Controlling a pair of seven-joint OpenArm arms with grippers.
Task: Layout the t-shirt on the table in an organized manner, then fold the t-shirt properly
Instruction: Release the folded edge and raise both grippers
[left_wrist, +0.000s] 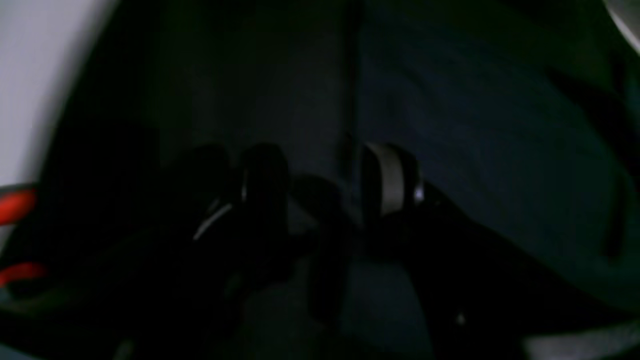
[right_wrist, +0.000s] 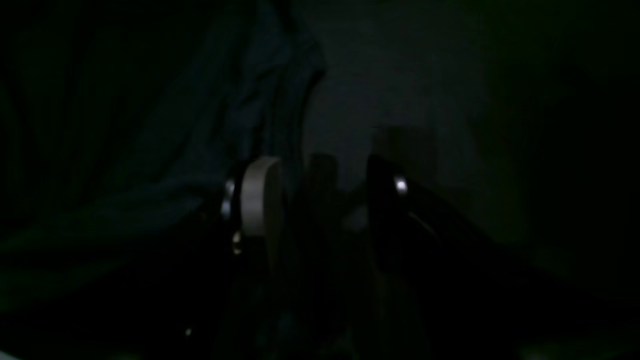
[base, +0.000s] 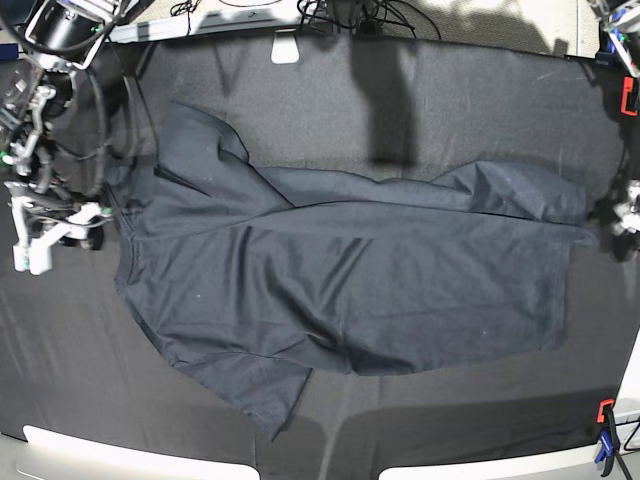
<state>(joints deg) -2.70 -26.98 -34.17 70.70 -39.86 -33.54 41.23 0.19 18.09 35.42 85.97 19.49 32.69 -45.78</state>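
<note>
- Across the middle of the table (base: 420, 80), you have the t-shirt (base: 350, 290) lying spread lengthwise, reaching almost from one short edge to the other.
- One sleeve (base: 250, 390) points toward the near long edge; the cloth along the far side is folded over in a long ridge.
- At the short edge with the red clamps (base: 628, 98), your left gripper (left_wrist: 327, 180) has its fingers spread, empty, well above the shirt's edge with bare tablecloth beside it.
- At the opposite short edge, your right gripper (right_wrist: 320, 192) also stands with fingers apart, pinching nothing; rumpled shirt cloth lies just beside one finger (right_wrist: 260, 195).
- Both wrist views are very dark, but the fingertips do not touch the cloth.
</note>
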